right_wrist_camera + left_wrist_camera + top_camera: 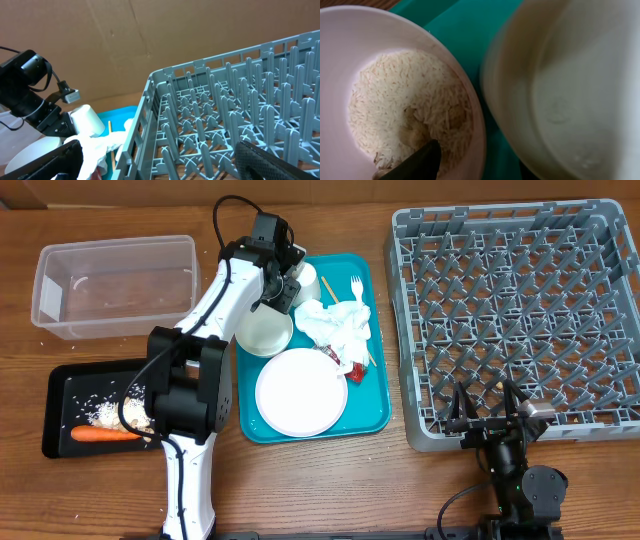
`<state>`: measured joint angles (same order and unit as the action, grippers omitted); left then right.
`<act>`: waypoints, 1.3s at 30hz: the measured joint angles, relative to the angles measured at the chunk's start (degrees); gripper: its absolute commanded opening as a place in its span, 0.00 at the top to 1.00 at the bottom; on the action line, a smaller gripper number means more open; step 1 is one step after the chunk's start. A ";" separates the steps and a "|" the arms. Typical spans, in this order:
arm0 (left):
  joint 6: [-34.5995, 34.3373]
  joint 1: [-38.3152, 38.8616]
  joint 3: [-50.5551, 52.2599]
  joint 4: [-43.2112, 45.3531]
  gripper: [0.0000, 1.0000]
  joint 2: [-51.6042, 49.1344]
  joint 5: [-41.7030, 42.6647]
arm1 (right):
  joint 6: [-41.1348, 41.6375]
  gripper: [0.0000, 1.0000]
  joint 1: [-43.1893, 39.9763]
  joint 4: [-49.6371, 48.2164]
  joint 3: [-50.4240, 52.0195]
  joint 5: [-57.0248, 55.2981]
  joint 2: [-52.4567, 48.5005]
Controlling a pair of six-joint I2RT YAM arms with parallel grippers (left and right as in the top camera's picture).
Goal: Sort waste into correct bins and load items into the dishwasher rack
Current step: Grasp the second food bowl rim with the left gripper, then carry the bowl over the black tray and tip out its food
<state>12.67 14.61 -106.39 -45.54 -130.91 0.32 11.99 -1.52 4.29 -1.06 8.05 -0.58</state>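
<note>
Small white rice-filled bowl [340, 60] on teal plastic serving tray [366, 406]: stiff, slick, probably spillable; pinch its rim. Left gripper [288, 285] hold unclear; right gripper [487, 415] spread wide, empty.

open from above over the clear tub [115, 285] and the bare counter [300, 480] in front of the teal tray [370, 408]. barred across the black tray [60, 405] at its right end by the left arm [212, 305], slanting up to the teal tray's far left corner. crowded there: bowl [265, 330], cup [305, 275] and napkin [335, 325] packed close, plate [301, 392] just in front. only a narrow strip of counter between teal tray and dishwasher rack [520, 320]. upright pegs [227, 95] across the whole rack floor, right gripper [487, 405] spread wide at its near edge.
</note>
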 measured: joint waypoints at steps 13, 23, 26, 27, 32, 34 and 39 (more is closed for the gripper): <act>1.11 0.11 0.00 1.66 0.85 -0.11 -2.89 | 0.00 0.00 0.00 0.00 0.00 0.00 0.00; -1.81 0.68 -2.78 -0.55 0.96 -0.11 -4.22 | 0.00 0.00 0.00 0.02 0.00 0.00 0.00; -3.78 0.68 -8.66 -6.23 0.96 -0.39 -4.81 | -0.02 0.00 0.00 0.02 0.00 0.00 0.00; -4.92 0.68 -11.58 -8.90 0.96 -0.44 -4.92 | -0.02 0.00 0.00 0.02 0.00 0.02 0.00; -13.60 0.68 -27.15 -19.58 0.96 -0.39 -4.74 | 0.02 0.00 0.00 0.04 0.00 0.00 0.00; -16.92 0.63 -32.13 -24.44 0.96 -0.13 -2.86 | -0.02 0.00 0.00 0.02 0.00 0.00 -0.02; -24.72 0.39 -37.83 -33.81 0.96 4.33 2.67 | 0.00 0.00 0.00 0.04 0.00 0.00 0.00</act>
<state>-12.05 15.00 -144.22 -79.35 -126.58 2.98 11.99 -1.52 4.34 -1.06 8.05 -0.58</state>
